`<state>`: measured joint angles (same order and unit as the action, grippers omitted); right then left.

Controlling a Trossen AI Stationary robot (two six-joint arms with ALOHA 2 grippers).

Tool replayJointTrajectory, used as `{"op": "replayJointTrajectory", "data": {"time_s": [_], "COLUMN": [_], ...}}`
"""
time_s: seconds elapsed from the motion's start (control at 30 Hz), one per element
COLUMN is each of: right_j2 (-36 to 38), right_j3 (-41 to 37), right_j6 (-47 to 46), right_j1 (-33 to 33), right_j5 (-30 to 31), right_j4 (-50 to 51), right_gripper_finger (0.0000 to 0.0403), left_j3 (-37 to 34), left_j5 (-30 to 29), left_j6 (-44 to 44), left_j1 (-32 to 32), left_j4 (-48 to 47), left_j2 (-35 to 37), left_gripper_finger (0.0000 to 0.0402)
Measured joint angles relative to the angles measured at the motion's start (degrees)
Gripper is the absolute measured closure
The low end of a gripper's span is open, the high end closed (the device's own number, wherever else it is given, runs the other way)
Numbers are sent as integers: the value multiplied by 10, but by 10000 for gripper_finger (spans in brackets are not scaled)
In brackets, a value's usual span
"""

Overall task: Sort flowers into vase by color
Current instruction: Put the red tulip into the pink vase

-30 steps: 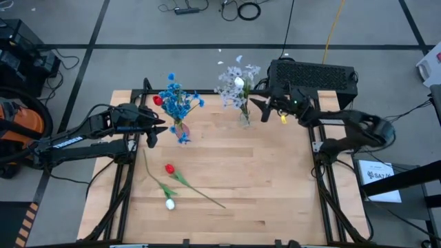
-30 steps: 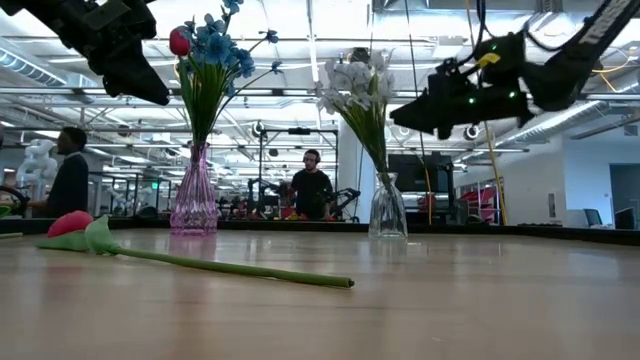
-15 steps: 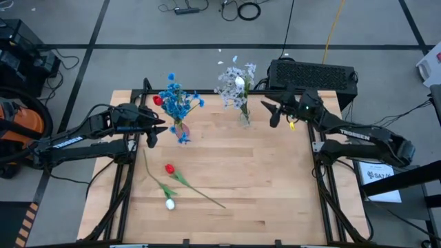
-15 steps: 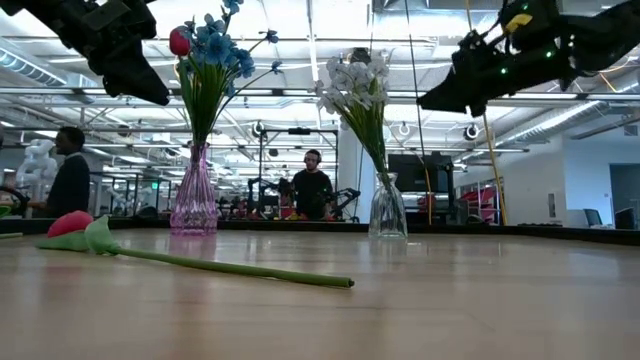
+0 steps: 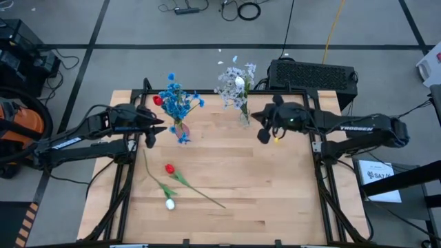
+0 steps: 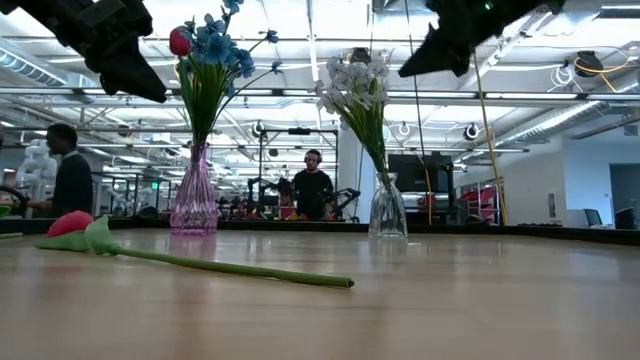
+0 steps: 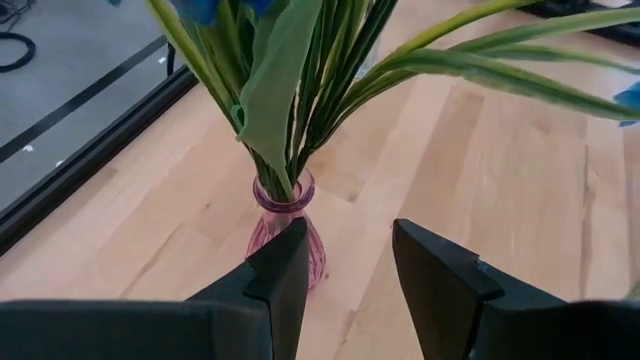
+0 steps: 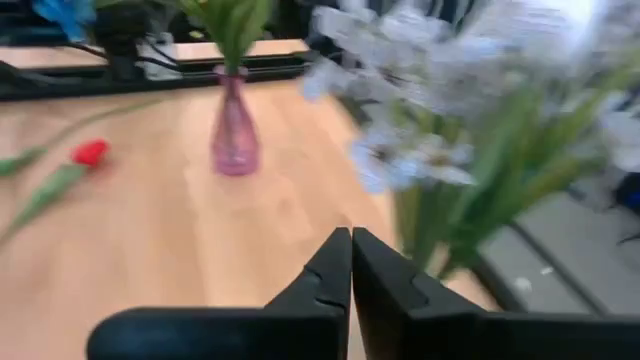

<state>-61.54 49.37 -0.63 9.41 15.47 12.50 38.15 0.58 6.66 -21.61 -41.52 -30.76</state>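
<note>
High view: flowers left of right gripper

Work surface: a light wooden table with visible plank seams, set on a dark frame.

Standing on it, far side: a pink glass vase toward the left and a clear glass vase right of it, well apart, both upright with stems in them.

Lying flat on the near-left part: a red tulip and a white tulip. The red bud lies farther from the near edge than the white one. Their green stems lie apart, the longer stem running out to the right toward the table's middle.
</note>
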Motion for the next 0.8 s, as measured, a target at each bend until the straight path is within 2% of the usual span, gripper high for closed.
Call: {"op": "replayJointTrajectory", "data": {"time_s": [0.23, 0.4, 0.6, 0.8], "right_j2": [-121, -235, -334, -381], "right_j3": [127, 239, 340, 365], "right_j6": [-139, -208, -310, -408], "right_j1": [-92, -158, -210, -251], "right_j5": [68, 87, 86, 84], "right_j4": [113, 208, 298, 282], "right_gripper_finger": [402, 402, 402, 403], "left_j3": [0, 0, 0, 0], "left_j5": [39, 94, 90, 48], "left_j6": [-1, -10, -6, 19], "left_j1": [13, 63, 155, 244], "left_j4": [0, -1, 0, -4], "left_j2": [32, 53, 49, 29], "left_gripper_finger": [249, 249, 250, 250]}}
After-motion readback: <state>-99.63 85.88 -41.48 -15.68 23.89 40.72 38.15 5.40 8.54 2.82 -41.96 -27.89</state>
